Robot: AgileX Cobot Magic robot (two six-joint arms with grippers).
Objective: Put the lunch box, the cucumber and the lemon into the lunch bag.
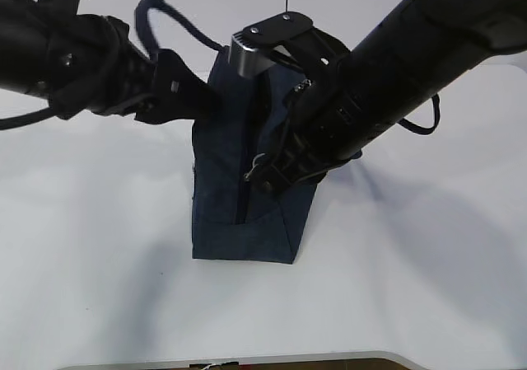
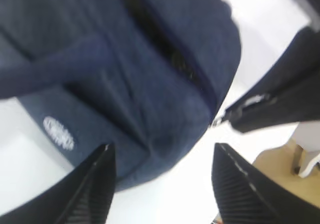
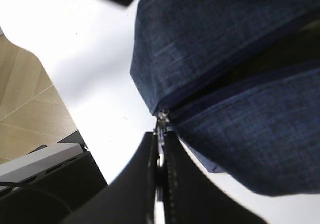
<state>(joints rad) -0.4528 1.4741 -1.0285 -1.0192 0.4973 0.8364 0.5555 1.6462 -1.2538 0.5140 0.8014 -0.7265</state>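
The dark navy lunch bag (image 1: 243,197) stands upright in the middle of the white table. My right gripper (image 1: 268,168) is shut on its silver zipper pull (image 3: 161,121) at the bag's near end; in the right wrist view the right gripper (image 3: 160,139) pinches the pull just below the zipper's end. My left gripper (image 1: 198,98) is open at the bag's upper left side. In the left wrist view the left gripper (image 2: 162,184) has wide-apart fingers (image 2: 95,184) with the bag (image 2: 125,59) just beyond them. The lunch box, cucumber and lemon are out of view.
One loop handle (image 1: 160,16) arches over my left arm and another (image 1: 422,127) hangs behind my right arm. The white table (image 1: 99,288) ends at its front edge (image 1: 247,360). Tan floor (image 3: 25,114) lies beyond the table's edge.
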